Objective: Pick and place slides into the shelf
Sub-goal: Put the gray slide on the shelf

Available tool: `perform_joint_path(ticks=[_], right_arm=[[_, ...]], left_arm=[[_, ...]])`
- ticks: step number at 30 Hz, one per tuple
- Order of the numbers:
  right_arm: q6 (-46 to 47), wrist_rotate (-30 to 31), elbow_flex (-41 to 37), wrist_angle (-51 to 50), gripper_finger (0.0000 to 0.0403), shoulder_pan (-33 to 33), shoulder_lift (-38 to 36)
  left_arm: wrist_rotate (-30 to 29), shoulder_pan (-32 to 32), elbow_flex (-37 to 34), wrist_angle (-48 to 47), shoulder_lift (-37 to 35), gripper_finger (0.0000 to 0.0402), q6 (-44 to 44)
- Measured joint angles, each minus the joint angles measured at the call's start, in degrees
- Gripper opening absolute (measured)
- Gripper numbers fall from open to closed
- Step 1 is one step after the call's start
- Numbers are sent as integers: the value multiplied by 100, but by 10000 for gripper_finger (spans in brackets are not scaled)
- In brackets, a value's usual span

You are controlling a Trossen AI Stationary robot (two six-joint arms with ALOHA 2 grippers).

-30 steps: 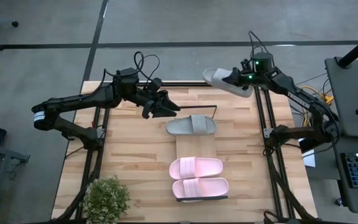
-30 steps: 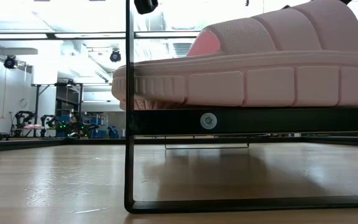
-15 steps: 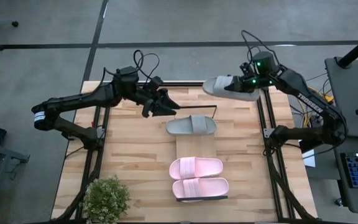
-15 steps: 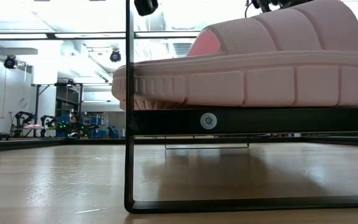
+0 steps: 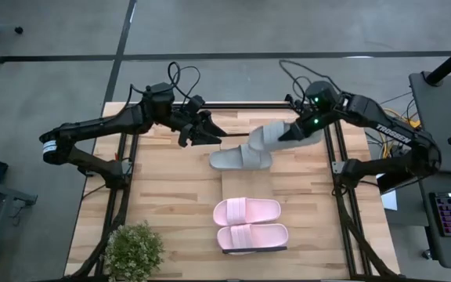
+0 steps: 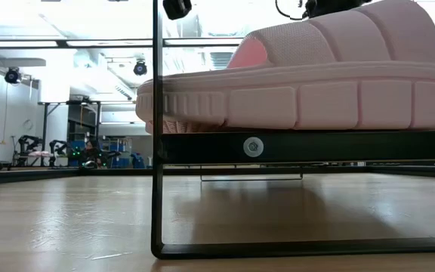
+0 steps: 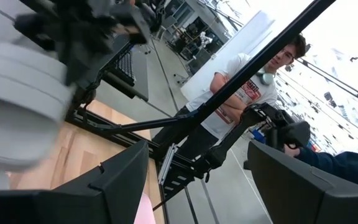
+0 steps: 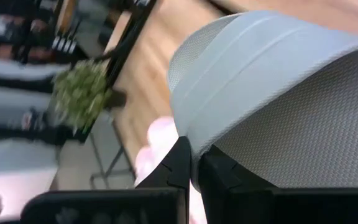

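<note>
High view: right gripper (image 5: 294, 131), fingers clamped on a grey slide (image 5: 276, 135) beside its mate (image 5: 239, 158) on the shelf (image 5: 245, 184); left gripper (image 5: 212, 129) fingers spread, empty, nearby.

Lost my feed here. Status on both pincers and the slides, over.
Right pincer shut on a grey slide, carried above the shelf. Left pincer open, empty, hovering alongside. Other grey slide and pink pair on the shelf. Nothing blocking.
</note>
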Motion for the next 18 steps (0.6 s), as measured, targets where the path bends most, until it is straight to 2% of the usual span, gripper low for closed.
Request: perform_joint_path(ticks=[5, 18], right_arm=[[-36, -344, 9, -2, 11, 535, -2], [-110, -399, 44, 37, 11, 1218, 15]], left_arm=[[4, 35, 0, 0, -2, 261, -14], [5, 33, 2, 0, -4, 261, -161]])
